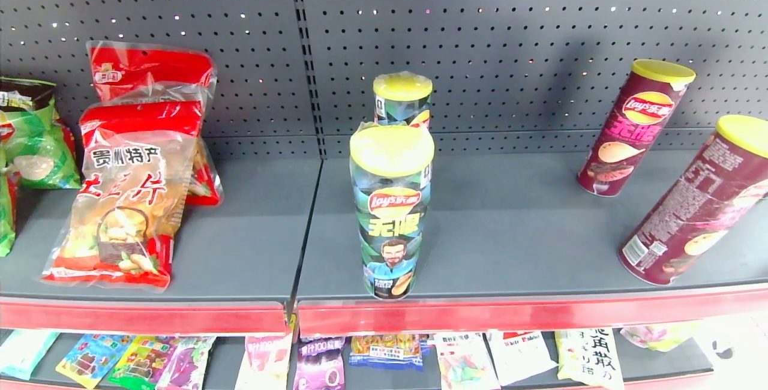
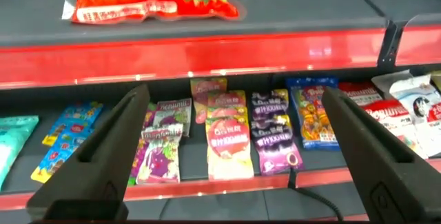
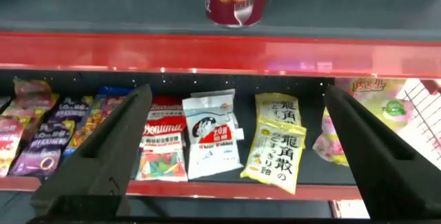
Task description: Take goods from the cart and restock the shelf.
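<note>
Grey metal makes up the shelf [image 1: 516, 228], edged in red. On it two green cans [image 1: 391, 210] with yellow lids stand upright, one right behind the other, the front one at the lip. Well apart to the right are two maroon cans [image 1: 636, 126], the nearer one close to the front edge. To the left lie red bags [image 1: 129, 192] of potato slices, leaning back against the pegboard.

The left pincer [image 2: 234, 93] is spread wide and carries nothing. It sits below the red edge and faces the sweet packets [image 2: 227, 138] on the lower tier. The right pincer [image 3: 238, 89] is likewise spread and bare, low in front of the same tier, with the base of a maroon can above it. A bit of wire mesh [image 3: 424, 110] at that side may be the cart, though I cannot be sure.

With both pincers free, this looks like the gap between two placings: one item is set down and none is picked up yet. The next move would be to turn to the cart, close on one item squarely, and lift it above the red lip before carrying it in. The stretch between the green and maroon cans looks the likely spot.
</note>
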Tool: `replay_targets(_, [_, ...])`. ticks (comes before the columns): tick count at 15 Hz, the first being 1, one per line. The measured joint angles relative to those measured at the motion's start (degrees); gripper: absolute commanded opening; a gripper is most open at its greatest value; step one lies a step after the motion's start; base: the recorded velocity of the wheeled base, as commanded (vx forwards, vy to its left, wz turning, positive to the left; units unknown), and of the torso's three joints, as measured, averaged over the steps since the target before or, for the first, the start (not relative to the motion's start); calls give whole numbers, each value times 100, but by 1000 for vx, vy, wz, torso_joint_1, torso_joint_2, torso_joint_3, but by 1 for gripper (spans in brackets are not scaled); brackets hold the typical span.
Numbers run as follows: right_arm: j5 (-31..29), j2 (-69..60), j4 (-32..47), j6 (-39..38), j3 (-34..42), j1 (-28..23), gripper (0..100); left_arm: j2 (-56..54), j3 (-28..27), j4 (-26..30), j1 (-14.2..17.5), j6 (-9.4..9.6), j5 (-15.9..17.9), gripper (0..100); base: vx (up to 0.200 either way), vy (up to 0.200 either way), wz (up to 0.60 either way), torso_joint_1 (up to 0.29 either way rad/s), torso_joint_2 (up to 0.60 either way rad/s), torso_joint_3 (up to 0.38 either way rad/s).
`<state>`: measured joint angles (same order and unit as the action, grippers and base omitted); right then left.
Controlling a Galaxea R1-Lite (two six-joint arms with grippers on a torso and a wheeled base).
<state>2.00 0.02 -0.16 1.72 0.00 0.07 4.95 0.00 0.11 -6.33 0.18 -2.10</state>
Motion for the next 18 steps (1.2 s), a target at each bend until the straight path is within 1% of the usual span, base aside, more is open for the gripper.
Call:
replay_targets(3, [2, -2, -2, 16, 0, -2, 100, 0, 0, 0, 0, -2, 0, 100, 0, 0, 0, 0, 0, 0])
replay_targets(18, [-1, -2, 2, -5, 0, 0, 100, 9, 0, -1, 0, 0, 0, 100, 0, -200, 0, 6, 4, 4])
